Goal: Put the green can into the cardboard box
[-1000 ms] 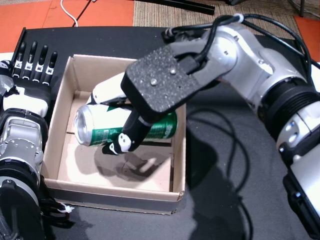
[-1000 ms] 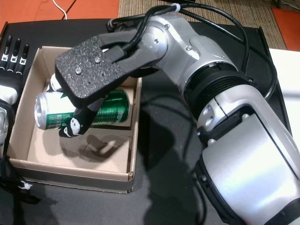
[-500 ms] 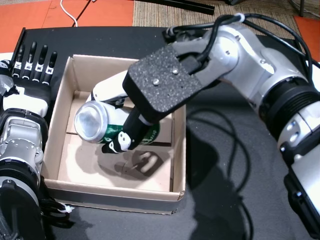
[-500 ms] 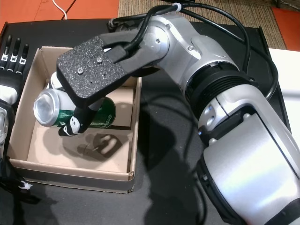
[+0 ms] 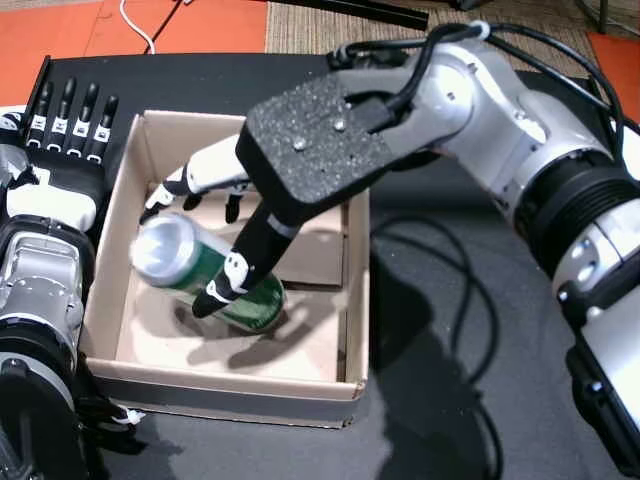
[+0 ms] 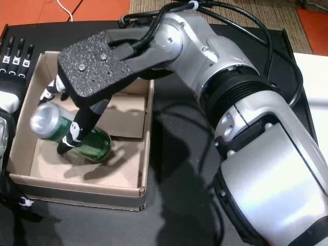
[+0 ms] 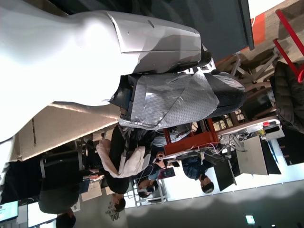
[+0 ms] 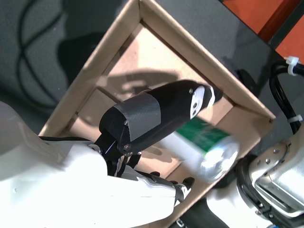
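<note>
While the green can [image 5: 200, 272] lay tilted inside the cardboard box [image 5: 357, 300], its silver top blurred and raised toward the box's left wall, its base was down on the floor near the box's front edge. The right hand [image 5: 235, 215] hung over it with fingers spread, the thumb [image 5: 240, 265] crossing the can's side; it appeared to have let go, though contact at the thumb could not be ruled out. The blur suggested the can was moving, so it could roll or bounce against the left wall. If the thumb dragged on withdrawal, it might flip the can up or snag the box's right wall and shift the whole box. The left hand [image 5: 60, 150] lay flat, fingers straight and holding nothing, just beside the box's left wall, on the black tabletop [image 5: 450, 330].
</note>
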Tool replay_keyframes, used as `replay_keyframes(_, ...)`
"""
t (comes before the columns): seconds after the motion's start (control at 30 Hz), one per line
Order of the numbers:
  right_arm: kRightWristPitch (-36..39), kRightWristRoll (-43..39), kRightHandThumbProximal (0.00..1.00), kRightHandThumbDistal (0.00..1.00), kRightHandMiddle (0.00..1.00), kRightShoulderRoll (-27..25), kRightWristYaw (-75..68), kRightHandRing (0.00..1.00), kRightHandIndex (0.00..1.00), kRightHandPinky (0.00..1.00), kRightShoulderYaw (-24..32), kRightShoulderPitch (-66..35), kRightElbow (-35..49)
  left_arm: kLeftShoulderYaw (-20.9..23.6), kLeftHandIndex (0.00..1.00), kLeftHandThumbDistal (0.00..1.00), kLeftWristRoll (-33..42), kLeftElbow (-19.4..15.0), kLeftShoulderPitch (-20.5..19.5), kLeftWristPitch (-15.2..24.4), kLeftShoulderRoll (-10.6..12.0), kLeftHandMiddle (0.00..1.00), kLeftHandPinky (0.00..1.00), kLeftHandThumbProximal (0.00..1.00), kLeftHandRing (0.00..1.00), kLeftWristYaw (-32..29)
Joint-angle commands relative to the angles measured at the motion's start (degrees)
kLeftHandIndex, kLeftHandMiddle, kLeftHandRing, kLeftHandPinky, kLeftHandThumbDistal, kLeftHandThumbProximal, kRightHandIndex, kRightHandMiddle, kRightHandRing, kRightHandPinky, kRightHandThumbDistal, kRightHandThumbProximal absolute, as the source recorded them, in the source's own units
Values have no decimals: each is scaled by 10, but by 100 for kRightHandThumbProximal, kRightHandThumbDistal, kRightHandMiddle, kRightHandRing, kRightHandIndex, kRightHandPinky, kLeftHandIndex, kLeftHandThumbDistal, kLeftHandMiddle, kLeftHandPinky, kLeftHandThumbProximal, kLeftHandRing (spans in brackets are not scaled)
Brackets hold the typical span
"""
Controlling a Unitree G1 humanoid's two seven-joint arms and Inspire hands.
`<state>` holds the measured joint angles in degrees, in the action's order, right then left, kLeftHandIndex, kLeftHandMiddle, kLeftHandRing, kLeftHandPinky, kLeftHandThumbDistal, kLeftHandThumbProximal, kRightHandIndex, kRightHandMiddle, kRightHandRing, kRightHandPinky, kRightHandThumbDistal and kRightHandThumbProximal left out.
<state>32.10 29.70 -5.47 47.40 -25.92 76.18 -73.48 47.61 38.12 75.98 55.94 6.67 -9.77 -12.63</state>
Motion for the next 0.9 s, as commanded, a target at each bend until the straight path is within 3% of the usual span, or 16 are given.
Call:
replay_keyframes(0.0,-1,-2,49,100,100,-1,-6,100,83,100,0,6,6,1,61,0,1,2,-5,-3,-3,66,84,100,76,-4)
replay_keyframes(0.07,0,0,48,100,100,-2,-10,100,84,100,-2,6,7,2,61,0,1,2,-5,-3,-3,67,84,100,76,-3)
replay_keyframes(0.3,0,0,50,100,100,-8,-13,100,88,100,-3,14,11,6,77,0,5,2,-4,-9,-5,79,87,100,82,-7)
replay_keyframes(0.4,10,-8,47,100,100,-14,-19,100,83,100,4,15,16,13,78,0,9,2,-2,-8,-5,81,86,100,83,3)
replay_keyframes(0.5,48,-21,43,100,99,-27,-69,100,69,100,22,2,29,14,80,0,8,3,1,-4,-5,83,86,100,84,16)
replay_keyframes(0.53,67,-22,43,100,100,-32,-102,100,71,100,28,-4,36,14,78,0,7,2,-1,-5,-5,81,89,100,84,8)
replay_keyframes(0.6,111,-23,41,100,99,-45,-176,100,72,100,43,-20,50,11,64,0,2,2,-5,-4,-6,65,88,100,75,0)
replay_keyframes(0.63,144,-25,42,100,97,-54,-222,100,70,100,53,-29,56,8,61,0,-1,2,-6,-2,-6,62,89,100,76,-2)
replay_keyframes(0.7,187,-15,46,100,95,-71,-302,100,70,100,60,-38,64,4,57,0,-5,2,-7,1,-6,59,89,100,73,-1)
replay_keyframes(0.77,220,19,47,100,100,-98,-404,100,85,100,57,-40,76,3,50,0,-6,3,-6,2,-7,57,85,100,70,11)
replay_keyframes(0.87,246,86,43,98,100,-148,-567,100,86,100,47,-38,100,4,52,0,-4,4,-5,-1,-9,56,86,100,70,18)
